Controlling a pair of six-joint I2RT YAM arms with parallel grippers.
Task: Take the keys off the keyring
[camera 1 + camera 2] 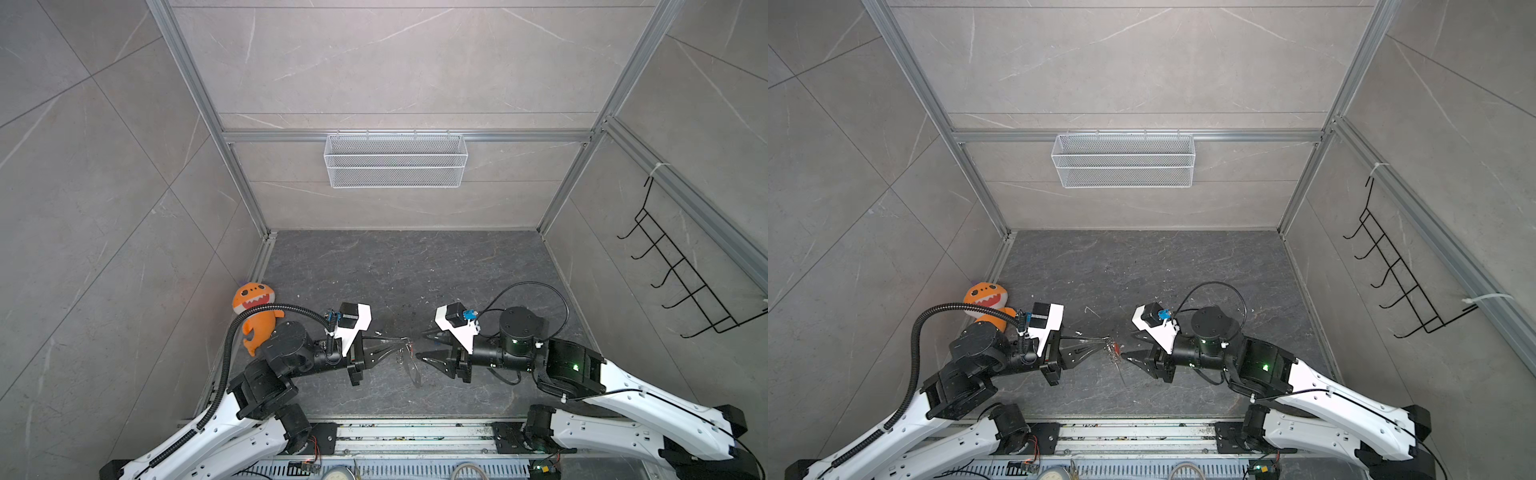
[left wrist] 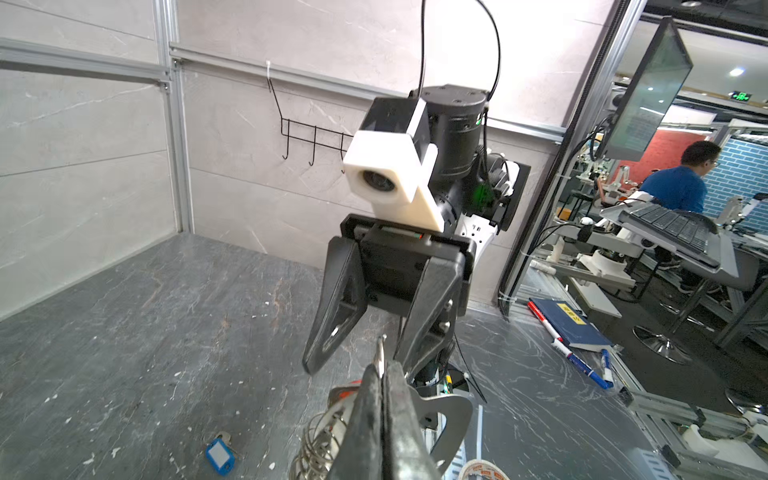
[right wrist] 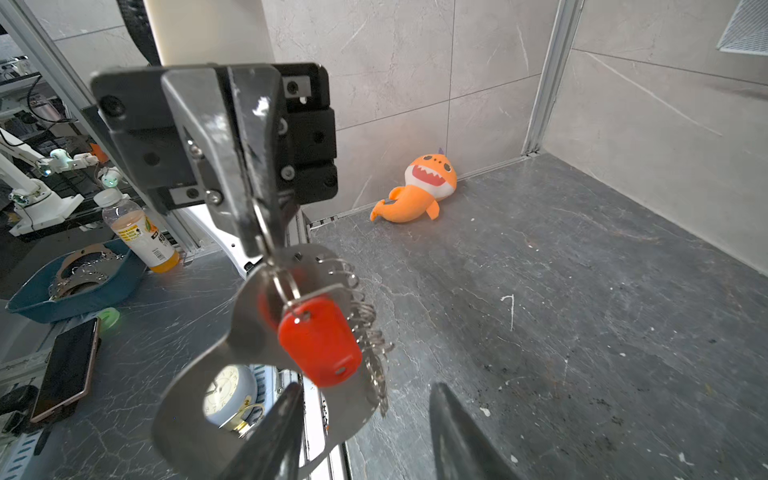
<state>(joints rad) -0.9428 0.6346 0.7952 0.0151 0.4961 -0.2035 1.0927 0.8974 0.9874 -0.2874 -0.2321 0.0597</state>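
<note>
Fingers [image 2: 368, 419] of the left gripper [image 1: 406, 340] are pressed fully together, and the thin silver ring of the keyring [image 3: 245, 340], a flat grey metal oval fob with a cutout and loops of silver wire, is pinched at their very tips. The keyring is held in the air above the dark grey marbled table [image 3: 582, 291], between the 2 grippers. The small key with a red-orange plastic tag [image 3: 318, 340] is seen hooked on the ring, touching the fob's face. The small key with a blue plastic tag [image 2: 219, 455] is seen lying on the table, apart from the keyring, so 1 of 2 removals is judged done. The right gripper [image 2: 357, 363] is held just beside the keyring, its fingers parted about halfway with nothing between them.

Several failures are judged possible. Since only a thin ring is nipped at the fingertips, it could be dragged out of the pinch by a hard pull on the red tag, and the keyring would be dropped. If the fob or wire loops are caught along with the tag, the key cannot be slid off. The hanging load could also be set swinging by a glancing touch.

The keyring's long axis is seen near vertical, with the ring end up, the fob end pointed down at the table and the broad face turned toward the right gripper. The red tag is hung likewise, slightly tilted, and its blade cannot be made out. An orange plush shark toy [image 3: 419, 191] is seen well apart, against the wall.
</note>
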